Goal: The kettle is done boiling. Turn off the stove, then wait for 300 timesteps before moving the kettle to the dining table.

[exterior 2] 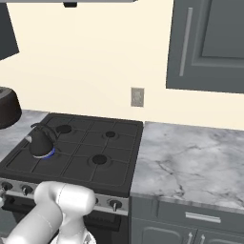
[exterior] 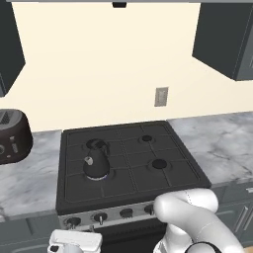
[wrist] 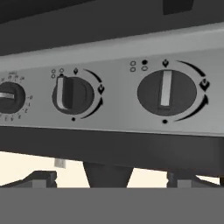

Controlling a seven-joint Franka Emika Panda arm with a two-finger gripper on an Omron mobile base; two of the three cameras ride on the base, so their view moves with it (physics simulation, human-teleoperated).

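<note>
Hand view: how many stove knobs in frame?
3 on the stove's silver strip: a large knob at right, a second knob left of center, and a third knob cut by the left edge. More may lie outside the frame.

a home kitchen, rendered; a black gas stove [exterior: 129, 160] with grates and a row of knobs [wrist: 166, 92] sits between marble worktops [exterior 2: 188, 162] over grey cabinets; a kettle [exterior: 96, 161] on a burner; a toaster [exterior: 14, 135] beside it; dark wall cupboards [exterior 2: 209, 45] above; an outlet [exterior: 161, 97] on the cream wall.
</note>
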